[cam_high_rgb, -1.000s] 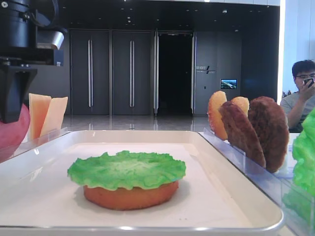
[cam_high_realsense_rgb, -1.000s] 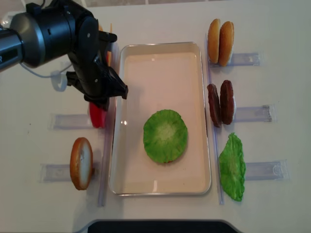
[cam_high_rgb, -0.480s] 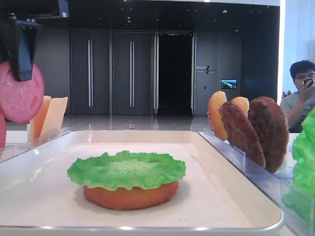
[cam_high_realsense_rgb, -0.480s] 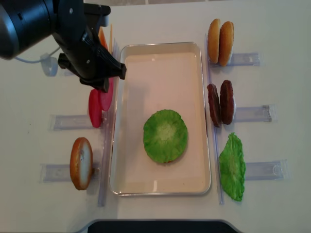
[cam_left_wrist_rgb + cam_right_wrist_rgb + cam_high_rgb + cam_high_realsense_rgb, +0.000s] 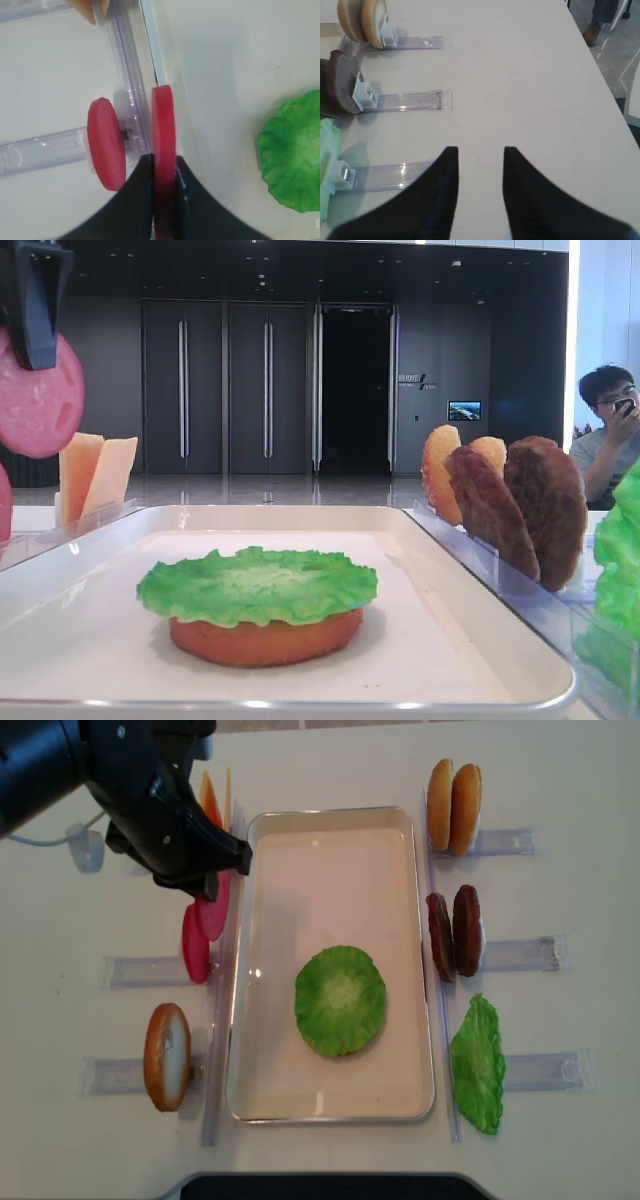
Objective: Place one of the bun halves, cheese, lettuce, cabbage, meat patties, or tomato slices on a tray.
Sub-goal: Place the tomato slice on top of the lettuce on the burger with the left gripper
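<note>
My left gripper (image 5: 205,880) is shut on a pinkish-red tomato slice (image 5: 163,130), held upright on edge above the white tray's (image 5: 330,818) left rim. In the low front view this slice (image 5: 38,395) hangs high at the left. A second tomato slice (image 5: 106,142) stands in its clear rack just left of the tray. In the tray lies a green lettuce (image 5: 340,1000) leaf on top of a bun half (image 5: 265,640). My right gripper (image 5: 480,155) is open over bare table, right of the racks, with nothing between its fingers.
Cheese slices (image 5: 95,475) stand behind the tray's left side. Right of the tray are two bun halves (image 5: 453,805), two meat patties (image 5: 453,932) and another lettuce leaf (image 5: 477,1065) in clear racks. One bun half (image 5: 167,1055) stands at the front left. A person (image 5: 610,430) sits far right.
The left gripper has risen out of the rack with the tomato slice and shifted toward the far end of the tray's left rim. The right gripper has not visibly moved.
</note>
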Controlling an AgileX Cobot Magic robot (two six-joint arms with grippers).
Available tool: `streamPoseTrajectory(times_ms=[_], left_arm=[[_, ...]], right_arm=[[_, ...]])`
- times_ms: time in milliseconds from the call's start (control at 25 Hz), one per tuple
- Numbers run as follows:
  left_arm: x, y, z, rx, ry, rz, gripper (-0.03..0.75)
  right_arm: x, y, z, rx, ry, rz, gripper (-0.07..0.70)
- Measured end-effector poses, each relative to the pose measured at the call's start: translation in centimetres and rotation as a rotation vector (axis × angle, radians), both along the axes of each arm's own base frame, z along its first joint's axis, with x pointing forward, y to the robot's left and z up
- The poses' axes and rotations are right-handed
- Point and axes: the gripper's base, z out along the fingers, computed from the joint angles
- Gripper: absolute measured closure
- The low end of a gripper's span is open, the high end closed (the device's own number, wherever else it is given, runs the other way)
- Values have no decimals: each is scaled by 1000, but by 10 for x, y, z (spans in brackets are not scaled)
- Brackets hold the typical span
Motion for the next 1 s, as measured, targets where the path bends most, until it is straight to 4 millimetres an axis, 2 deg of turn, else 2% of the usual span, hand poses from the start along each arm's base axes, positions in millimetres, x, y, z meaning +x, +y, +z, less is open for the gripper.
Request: streamPoseTrajectory(times_ms=[360, 560, 800, 1000], left_arm=[[-45, 15, 7, -85, -13, -2, 669], [-55, 18, -2, -102, -7, 3, 669], [-53, 7, -4, -239, -36, -21, 669], [-50, -21, -3, -497, -30, -157, 669]], right_arm=[[0, 0, 0, 0, 0, 0, 388], [0, 0, 0, 0, 0, 0, 388], [0, 0, 0, 1, 0, 0, 388], [0, 0, 0, 1, 0, 0, 388]])
